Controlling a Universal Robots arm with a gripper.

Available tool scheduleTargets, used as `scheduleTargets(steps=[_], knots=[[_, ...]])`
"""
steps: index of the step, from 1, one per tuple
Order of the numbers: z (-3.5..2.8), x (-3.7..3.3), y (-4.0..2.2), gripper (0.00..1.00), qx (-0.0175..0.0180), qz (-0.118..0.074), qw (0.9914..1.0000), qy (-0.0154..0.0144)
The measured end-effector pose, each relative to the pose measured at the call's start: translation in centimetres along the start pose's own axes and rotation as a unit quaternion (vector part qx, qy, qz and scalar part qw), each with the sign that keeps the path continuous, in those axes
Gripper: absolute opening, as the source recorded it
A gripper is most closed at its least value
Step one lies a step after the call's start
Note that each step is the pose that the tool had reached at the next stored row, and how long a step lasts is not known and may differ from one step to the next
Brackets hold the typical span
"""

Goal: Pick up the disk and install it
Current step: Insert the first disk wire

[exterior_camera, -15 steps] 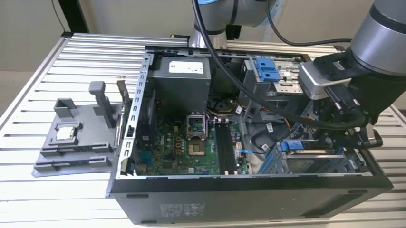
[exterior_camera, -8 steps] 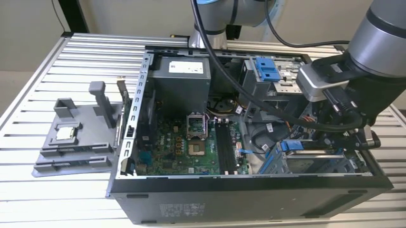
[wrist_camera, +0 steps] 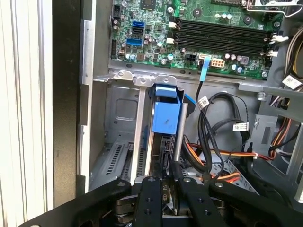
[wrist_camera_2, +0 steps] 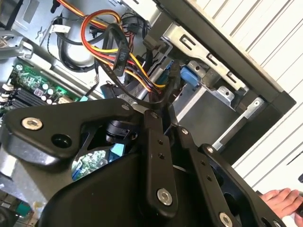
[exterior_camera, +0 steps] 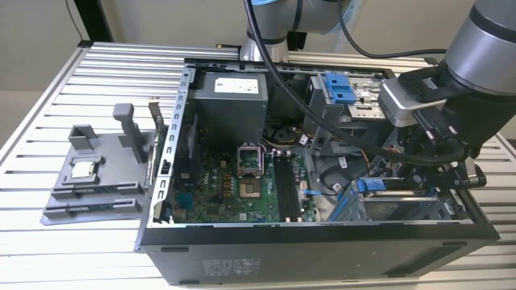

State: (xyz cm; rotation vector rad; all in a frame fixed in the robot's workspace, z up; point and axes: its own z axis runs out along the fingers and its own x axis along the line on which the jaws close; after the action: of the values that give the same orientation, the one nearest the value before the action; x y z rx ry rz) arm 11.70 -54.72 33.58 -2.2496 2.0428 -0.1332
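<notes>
Now gripper (wrist_camera: 164, 183) pinches disk (wrist_camera: 165, 120) btwn its fingers. Disk stands on edge in drive bay (wrist_camera: 120, 109), near corner of PC case (exterior_camera: 322, 248), exterior view's right, beside motherboard (wrist_camera: 208, 28).

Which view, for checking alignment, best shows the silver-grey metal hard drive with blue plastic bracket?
First wrist view: the hard drive stands edge-on in the gripper. Exterior view shows its blue end; second wrist view, a blue sliver.

A robotics lab bench is indicated: an opened computer case (exterior_camera: 322, 244) is laid under the gripper (exterior_camera: 426, 181) on a slatted aluminium table (exterior_camera: 105, 66).
</notes>
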Motion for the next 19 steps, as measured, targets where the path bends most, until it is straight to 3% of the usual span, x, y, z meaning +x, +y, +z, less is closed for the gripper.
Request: scheduleTargets(steps=[3, 6, 15, 19], knots=[[-0.02, 0.0, 0.0, 0.0, -0.0015, 0.001, 1.0, 0.0007], [-0.03, 0.0, 0.0, 0.0, -0.0067, 0.001, 0.99997, 0.0027], [0.0, 0.01, -0.15, 0.0, -0.0097, 0.001, 0.99995, 0.0027], [0.06, 0.03, -0.27, 0.0, -0.0171, 0.002, 0.99985, 0.0029]])
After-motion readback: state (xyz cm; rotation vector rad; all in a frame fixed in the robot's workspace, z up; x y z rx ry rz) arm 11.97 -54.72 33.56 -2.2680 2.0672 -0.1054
